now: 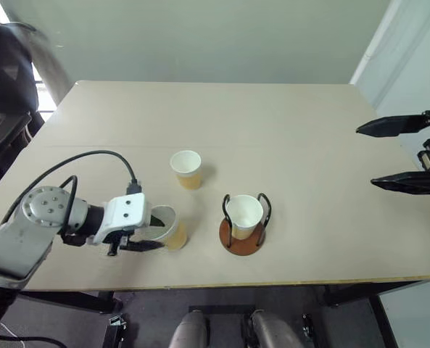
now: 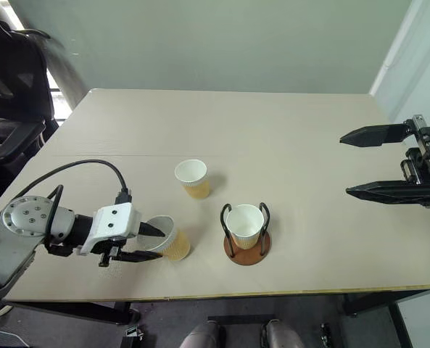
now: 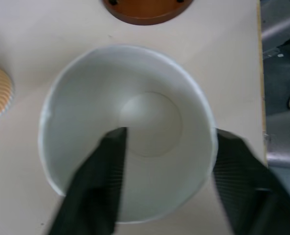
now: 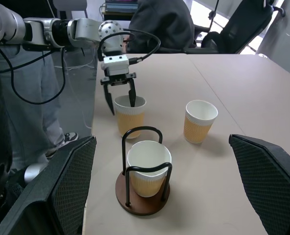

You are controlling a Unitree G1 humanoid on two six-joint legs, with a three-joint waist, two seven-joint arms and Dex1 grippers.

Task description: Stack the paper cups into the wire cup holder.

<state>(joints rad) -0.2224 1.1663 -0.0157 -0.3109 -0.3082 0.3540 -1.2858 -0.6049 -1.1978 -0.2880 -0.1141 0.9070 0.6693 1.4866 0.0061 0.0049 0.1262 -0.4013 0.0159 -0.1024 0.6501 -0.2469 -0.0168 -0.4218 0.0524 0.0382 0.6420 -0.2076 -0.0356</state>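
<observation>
The left gripper (image 1: 151, 232) is straddling the rim of a tan-yellow tapered paper cup (image 1: 172, 230), one finger inside, one outside, not visibly clamped. At its three o'clock, the black-wire, reddish-brown-based cup holder (image 1: 242, 237) is holding a second cup (image 1: 244, 214); a third (image 1: 186, 169) is standing at twelve. The right gripper (image 1: 402, 154) is hovering with fingers apart.

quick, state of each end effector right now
Left end effector: one finger inside, one outside the wall of a paper cup; grip cannot be told.
Right end effector: open, empty.

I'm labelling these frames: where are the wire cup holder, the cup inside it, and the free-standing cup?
wire cup holder (image 1: 231, 245), left eye view, brown base rim.
cup in holder (image 1: 244, 212), left eye view, white interior.
free-standing cup (image 1: 189, 179), left eye view, tan outer wall.
</observation>
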